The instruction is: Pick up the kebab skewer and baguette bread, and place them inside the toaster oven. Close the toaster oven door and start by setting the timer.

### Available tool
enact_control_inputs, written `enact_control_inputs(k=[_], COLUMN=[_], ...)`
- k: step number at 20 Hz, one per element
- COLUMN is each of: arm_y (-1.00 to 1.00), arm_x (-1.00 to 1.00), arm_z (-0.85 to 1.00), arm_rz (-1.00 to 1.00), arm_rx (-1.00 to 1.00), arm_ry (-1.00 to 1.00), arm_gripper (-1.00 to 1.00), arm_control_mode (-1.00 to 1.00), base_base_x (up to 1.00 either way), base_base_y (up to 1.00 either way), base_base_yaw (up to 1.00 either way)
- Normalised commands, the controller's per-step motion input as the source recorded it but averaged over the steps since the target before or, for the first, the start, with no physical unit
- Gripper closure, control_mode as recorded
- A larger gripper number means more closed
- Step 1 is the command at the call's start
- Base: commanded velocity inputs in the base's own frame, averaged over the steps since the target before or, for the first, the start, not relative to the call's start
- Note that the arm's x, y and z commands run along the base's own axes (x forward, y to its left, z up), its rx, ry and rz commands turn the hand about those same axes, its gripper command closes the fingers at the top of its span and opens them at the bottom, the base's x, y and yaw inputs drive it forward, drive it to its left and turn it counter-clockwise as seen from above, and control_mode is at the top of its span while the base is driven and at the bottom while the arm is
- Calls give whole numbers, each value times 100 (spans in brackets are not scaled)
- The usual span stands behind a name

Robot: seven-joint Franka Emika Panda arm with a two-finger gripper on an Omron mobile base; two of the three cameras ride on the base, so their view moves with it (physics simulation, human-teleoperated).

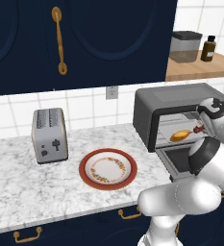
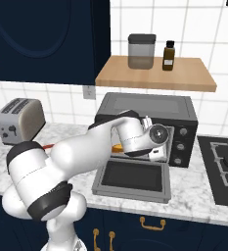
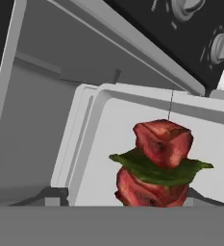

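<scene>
Two base cameras behind the arm, one camera on the hand

From the rear left and rear right, both base views look down over the counter (image 1: 31, 192) and share the toaster oven (image 2: 149, 109); the hand camera sits very close, facing the kebab skewer (image 3: 156, 166) inside.

The light is bright and even, like daytime, with no strong lamp. Shadows are soft and faint. The toaster oven (image 1: 180, 117) glows light inside. Nothing is blurry, though edges look a little jagged. No glare shows.
</scene>
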Motion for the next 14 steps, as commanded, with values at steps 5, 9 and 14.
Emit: enact_control_inputs(k=[5,9,14], arm_y=[1,0,0], arm_x=[2,0,0], arm_z=[0,-1,0], arm_rz=[0,0,0], arm_rx=[0,0,0], arm_ry=[6,4,2], arm_gripper=[-100,-100,-100], arm_control_mode=[-100,-100,-100], base_base_x=[0,0,0], base_base_y=[0,0,0], base_base_yaw=[0,0,0])
